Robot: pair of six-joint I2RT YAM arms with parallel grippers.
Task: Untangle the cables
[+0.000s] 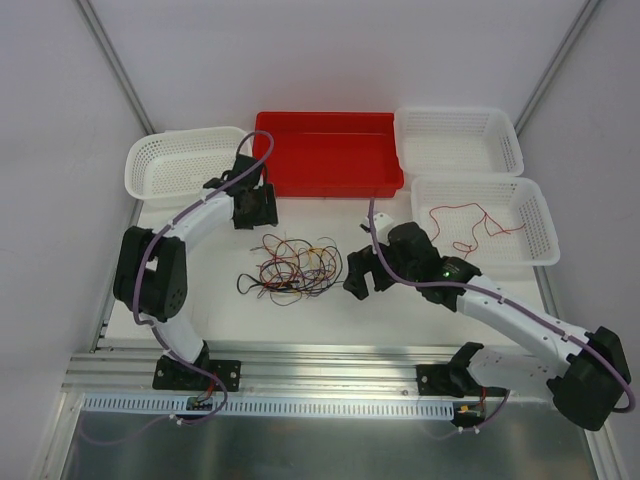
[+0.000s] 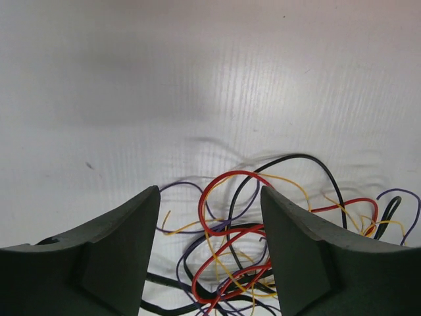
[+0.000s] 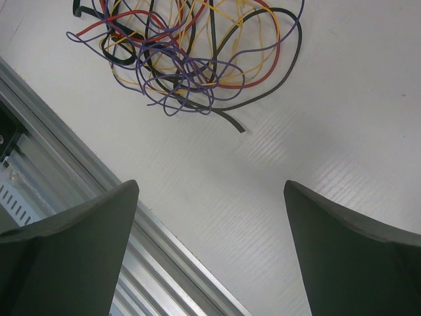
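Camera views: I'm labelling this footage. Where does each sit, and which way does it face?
Top external: above, behind the bases, looking down on the table; both arms show.
Left wrist: on the left gripper, facing down at the cables between its jaws.
Right wrist: on the right gripper, facing the table; its jaws show.
Shared: the cables.

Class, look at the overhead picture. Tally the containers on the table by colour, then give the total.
White mesh baskets: 3
Red bin: 1
Total: 4
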